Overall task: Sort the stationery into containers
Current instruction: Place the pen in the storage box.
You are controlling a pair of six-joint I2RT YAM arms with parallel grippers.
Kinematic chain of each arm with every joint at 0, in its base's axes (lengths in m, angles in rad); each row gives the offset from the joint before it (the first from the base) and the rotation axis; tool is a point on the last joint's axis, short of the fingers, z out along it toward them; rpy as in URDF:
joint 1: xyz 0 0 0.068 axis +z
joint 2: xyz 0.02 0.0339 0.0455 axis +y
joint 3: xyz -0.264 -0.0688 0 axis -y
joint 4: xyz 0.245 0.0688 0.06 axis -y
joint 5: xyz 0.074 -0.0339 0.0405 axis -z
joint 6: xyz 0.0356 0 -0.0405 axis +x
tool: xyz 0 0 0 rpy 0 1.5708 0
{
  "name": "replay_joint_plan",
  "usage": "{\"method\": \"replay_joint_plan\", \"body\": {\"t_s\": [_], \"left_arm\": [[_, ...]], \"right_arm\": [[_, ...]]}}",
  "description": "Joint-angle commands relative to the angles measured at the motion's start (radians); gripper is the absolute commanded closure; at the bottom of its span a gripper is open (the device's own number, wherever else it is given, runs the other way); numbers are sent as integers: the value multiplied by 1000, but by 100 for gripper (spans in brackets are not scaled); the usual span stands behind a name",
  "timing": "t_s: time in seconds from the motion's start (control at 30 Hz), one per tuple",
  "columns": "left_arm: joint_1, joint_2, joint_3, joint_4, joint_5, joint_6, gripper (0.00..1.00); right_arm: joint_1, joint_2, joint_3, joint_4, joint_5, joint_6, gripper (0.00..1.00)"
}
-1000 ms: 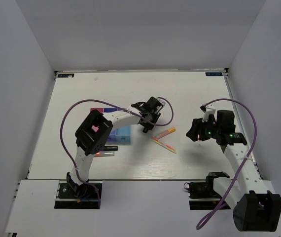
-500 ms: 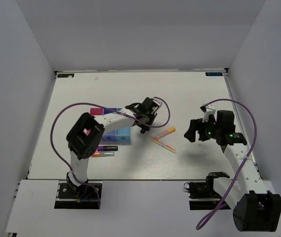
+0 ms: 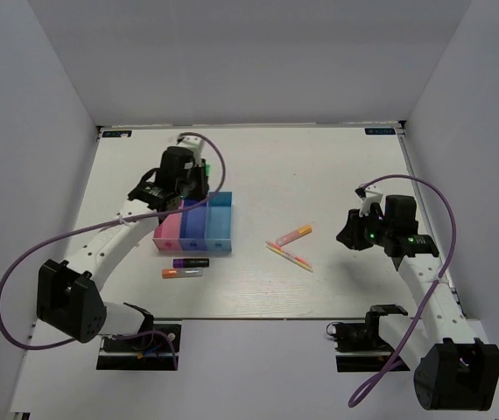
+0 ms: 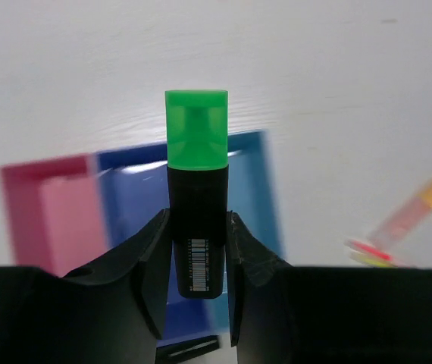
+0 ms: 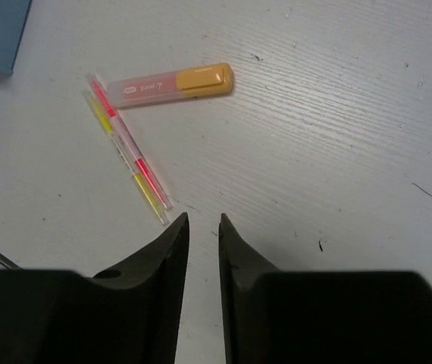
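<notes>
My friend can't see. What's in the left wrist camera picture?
The left hand grips a black marker with a green cap, pointing away. Beneath it are three joined bins: pink, dark blue, light blue. An orange-capped highlighter lies on the table, right.

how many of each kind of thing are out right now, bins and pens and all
bins: 3 (pink bin, dark blue bin, light blue bin)
green-capped marker, in the left gripper: 1
dark marker: 1
highlighters: 2 (orange-pink highlighter, orange highlighter)
thin pens, side by side: 2, it seems
total: 9
</notes>
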Motion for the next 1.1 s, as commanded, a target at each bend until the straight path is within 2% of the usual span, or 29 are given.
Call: {"method": "replay_joint_plan", "body": {"t_s": [0.0,0.23,0.33,0.4,0.43,0.53,0.63,0.67,0.87,0.97,1.03,1.07], "left_arm": [[122,-4,-60,-105,-40,-4,98],[238,13,-114,-81,-62,10,97],[258,42,-103,-91,-56,28,92],[261,57,-109,-99,-60,31,90],[266,60,-115,-90,-59,34,82],[277,76,-123,-88,-62,36,77],[281,91,-120,-96,-62,31,57],[280,92,-118,-96,-63,30,48],[266,42,-100,-116,-66,23,39],[242,-1,-91,-131,-91,16,39],[222,-53,-90,-183,-117,-38,63],[203,-94,-116,-194,-117,-59,79]], "right_arm": [[3,-7,41,0,-10,-3,74],[5,-2,41,0,-7,-3,62],[3,2,40,0,-2,-3,47],[5,5,40,0,-1,-3,43],[5,5,41,-2,-2,-3,41],[3,4,41,0,1,-3,38],[3,5,41,-3,-2,-3,32],[6,5,41,-2,-4,-1,32],[5,2,44,-6,-1,-3,30],[3,1,44,-6,-5,-1,30],[3,-1,44,-9,-10,-1,32],[5,1,44,-9,-11,-3,39]]}}
